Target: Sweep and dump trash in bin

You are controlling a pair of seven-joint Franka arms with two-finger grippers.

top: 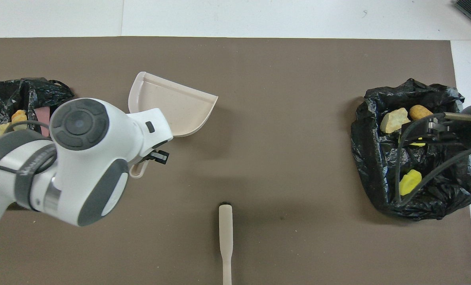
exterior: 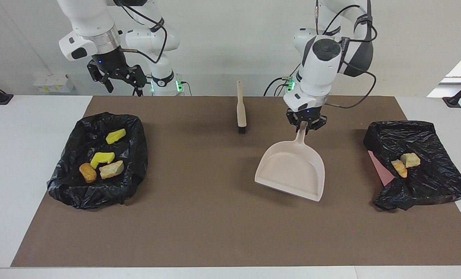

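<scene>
Nearest the robots, a beige brush (exterior: pixel 240 109) with black bristles is seen lying on the brown mat (exterior: pixel 214 224) of the worktop (exterior: pixel 32 128), midway between the two arm bases, its handle pointing toward the robots and nothing touching it. The right pincer (exterior: pixel 122 80) is held up in the air at the right arm's end, over the edge of a bin lined with a black bag (exterior: pixel 75 190); its fingers are spread wide and nothing is gripped. In that lined bin, trash is found: a yellow sponge bit (exterior: pixel 116 136) nearest the robots, a second yellow sponge bit (exterior: pixel 102 158) farther out, and beside it a pale bread chunk (exterior: pixel 111 169) and a golden-brown roll (exterior: pixel 87 173). The left pincer (exterior: pixel 303 126) is seen over the mat between the brush and the second black bag (exterior: pixel 435 182), its fingers closed tight on the handle of the beige dustpan (exterior: pixel 292 172). The dustpan is tilted, its handle raised toward the robots and its broad lip pointing away from them and low over the mat; whether the lip touches the mat cannot be told. At the left arm's end, two more bread scraps (exterior: pixel 405 164) lie on the second black bag, touching each other, with a pink edge (exterior: pixel 381 168) showing beside the bag toward the dustpan.
</scene>
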